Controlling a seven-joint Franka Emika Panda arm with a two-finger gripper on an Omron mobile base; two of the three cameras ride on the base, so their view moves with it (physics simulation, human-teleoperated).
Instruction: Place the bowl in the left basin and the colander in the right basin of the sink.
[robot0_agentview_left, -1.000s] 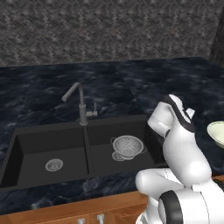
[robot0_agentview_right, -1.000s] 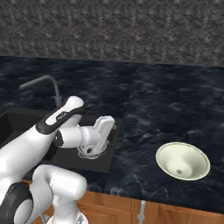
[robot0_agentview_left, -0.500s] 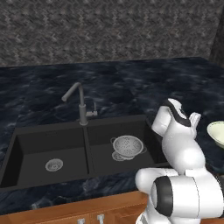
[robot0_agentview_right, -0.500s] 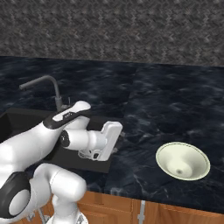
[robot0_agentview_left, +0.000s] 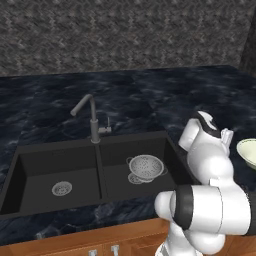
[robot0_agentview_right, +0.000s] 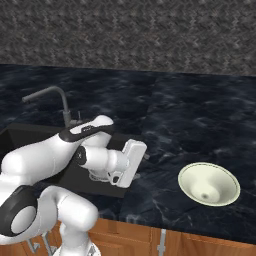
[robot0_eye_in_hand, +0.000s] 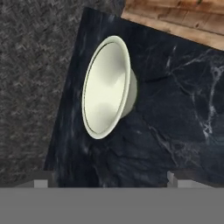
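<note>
The colander (robot0_agentview_left: 145, 166) is seen resting in the right basin (robot0_agentview_left: 165, 150) of the sink (robot0_agentview_left: 20, 150), while the left basin (robot0_agentview_left: 45, 165) holds nothing but its drain. The bowl (robot0_agentview_right: 209, 183) sits upright on the dark worktop (robot0_agentview_right: 200, 115) — well right of the sink. The hand (robot0_agentview_right: 131, 162) is held above the worktop beside the sink, fingers apart, gripping nothing.

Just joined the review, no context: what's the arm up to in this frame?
It's doing a sink-sorting job. The colander already sits in the right basin of the sink; the left basin holds nothing yet. The bowl stands upright on the counter, right of the sink, untouched. The gripper is open and empty, above the counter edge beside the sink, and the hand view looks at the bowl. Likely the bowl is next.
</note>
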